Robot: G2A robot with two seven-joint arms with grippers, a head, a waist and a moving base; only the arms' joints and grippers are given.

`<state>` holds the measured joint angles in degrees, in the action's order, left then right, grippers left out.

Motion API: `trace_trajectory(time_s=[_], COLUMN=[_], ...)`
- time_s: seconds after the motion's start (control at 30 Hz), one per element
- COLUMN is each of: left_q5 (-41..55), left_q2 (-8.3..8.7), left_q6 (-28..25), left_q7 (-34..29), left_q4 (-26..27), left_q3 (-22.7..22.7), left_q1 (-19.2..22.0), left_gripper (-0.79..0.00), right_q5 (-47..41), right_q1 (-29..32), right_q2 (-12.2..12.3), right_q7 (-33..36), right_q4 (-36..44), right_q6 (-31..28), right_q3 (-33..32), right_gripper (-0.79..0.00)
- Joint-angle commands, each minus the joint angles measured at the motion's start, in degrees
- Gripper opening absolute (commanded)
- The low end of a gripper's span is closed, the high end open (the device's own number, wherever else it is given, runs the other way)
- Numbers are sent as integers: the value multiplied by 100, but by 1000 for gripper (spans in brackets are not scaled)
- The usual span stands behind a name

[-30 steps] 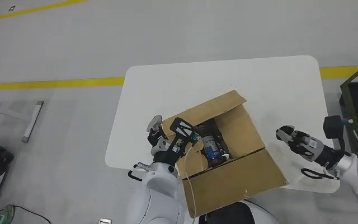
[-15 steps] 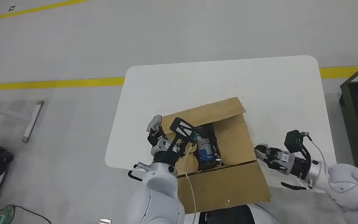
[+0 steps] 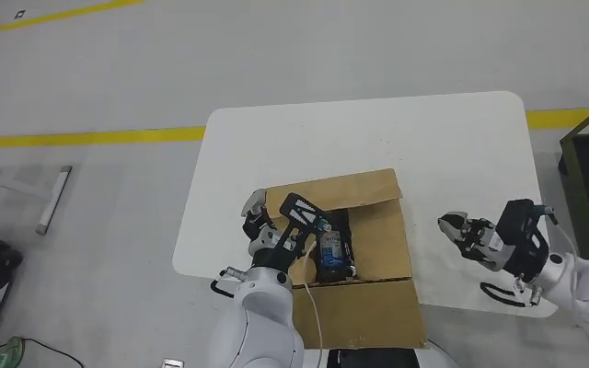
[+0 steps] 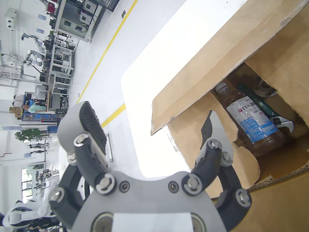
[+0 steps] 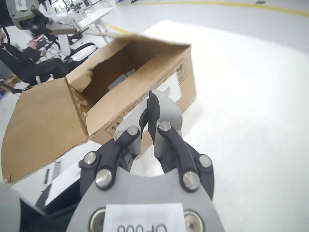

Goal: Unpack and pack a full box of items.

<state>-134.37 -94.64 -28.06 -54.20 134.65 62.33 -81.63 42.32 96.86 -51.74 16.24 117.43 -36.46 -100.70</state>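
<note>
An open cardboard box [image 3: 382, 235] sits near the table's front edge, its front flap [image 3: 368, 313] folded out flat. Inside lie a clear bottle [image 4: 253, 126] with a blue and white label, a wrench [image 4: 275, 120] and a metal flanged part [image 4: 265, 89]. My left gripper [image 3: 276, 213] is open at the box's left wall, one finger [image 4: 207, 126] by the torn side flap and the other [image 4: 91, 121] outside. My right gripper [image 3: 449, 228] is shut on nothing, a short way off the box's right wall [image 5: 169, 78].
The white table [image 3: 368, 138] has bare surface behind the box and to its right. The spread front flap [image 5: 43, 126] overhangs the table's front edge. A dark green bin [image 3: 578, 156] stands off the table's right side.
The box has swung round to sit square with the table edge and shifted left. My right gripper came in against its right side, then drew back to the right. The left arm kept still.
</note>
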Motion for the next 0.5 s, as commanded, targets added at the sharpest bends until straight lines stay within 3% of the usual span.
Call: trace_trajectory(time_s=[0.0, 0.1, 0.13, 0.17, 0.27, 0.37, 0.4, 0.47], left_q5=[0, 0, 0, 0, 0, 0, 0, 0], left_q2=[0, 0, 0, 0, 0, 0, 0, 0], left_q6=[0, 0, 0, 0, 0, 0, 0, 0], left_q7=[0, 0, 0, 0, 0, 0, 0, 0], left_q4=[0, 0, 0, 0, 0, 0, 0, 0], left_q3=[0, 0, 0, 0, 0, 0, 0, 0], left_q1=[0, 0, 0, 0, 0, 0, 0, 0], left_gripper=[0, 0, 0, 0, 0, 0, 0, 0], right_q5=[529, 1245, 1448, 1587, 1891, 2142, 2251, 2345], right_q1=[-123, -380, -482, -575, -893, -1219, -1340, -1573], right_q2=[7, 12, 12, 9, -6, -26, -31, -52], right_q7=[29, 96, 96, 87, 111, 137, 179, 224], right_q4=[228, 418, 461, 448, 384, 291, 268, 181], right_q6=[47, 114, 93, 116, 208, 261, 276, 343], right_q3=[-28, 141, 242, 345, 684, 1023, 1129, 1365], right_gripper=[-474, -397, -228, -175, -188, -99, -102, -179])
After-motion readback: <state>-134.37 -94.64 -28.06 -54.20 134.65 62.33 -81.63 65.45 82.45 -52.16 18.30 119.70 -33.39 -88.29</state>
